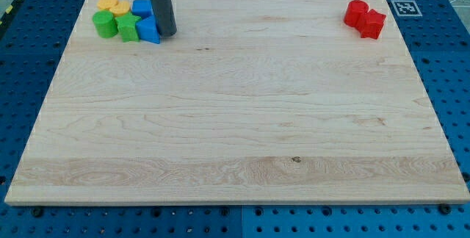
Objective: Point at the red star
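Two red blocks sit touching at the view's top right. The right one is the red star (372, 23); the left one is a rounded red block (356, 12). My tip (167, 34) is at the view's top left, far from the red star. It rests against the right side of a blue block (149, 30) in a cluster of blocks.
The cluster at the top left holds two yellow blocks (112, 5), a green round block (104, 24), a green star (128, 26) and a second blue block (142, 7). The wooden board (235, 106) lies on a blue perforated table. A marker tag (405, 7) sits past the board's top right corner.
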